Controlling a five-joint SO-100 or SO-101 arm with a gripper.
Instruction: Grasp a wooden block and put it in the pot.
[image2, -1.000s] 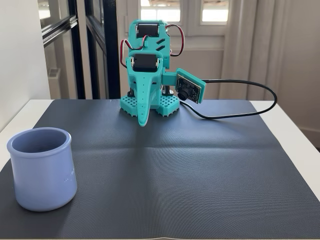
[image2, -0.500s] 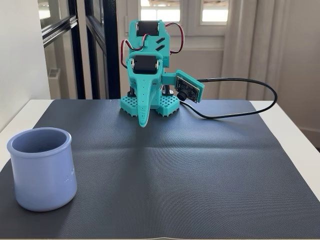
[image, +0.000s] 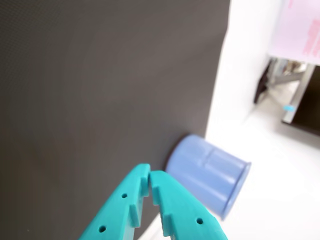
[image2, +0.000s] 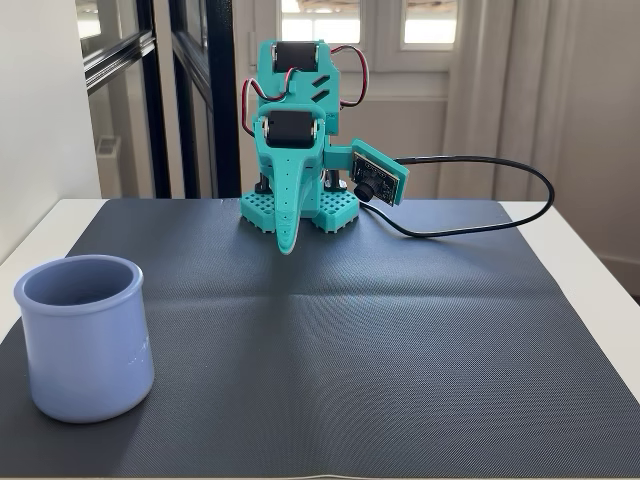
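The pale lavender-blue pot (image2: 85, 335) stands upright at the near left of the dark mat in the fixed view; it also shows in the wrist view (image: 210, 175), to the right of the fingers. My teal gripper (image: 150, 179) is shut and empty, its tips touching. In the fixed view the gripper (image2: 287, 245) hangs folded down at the arm's base, tips just above the mat at the back, far from the pot. The red wooden block is out of view in both views.
A dark grey textured mat (image2: 360, 340) covers a white table (image2: 585, 250). A black cable (image2: 480, 210) loops from the wrist camera behind the arm. Windows and a wall stand behind the table.
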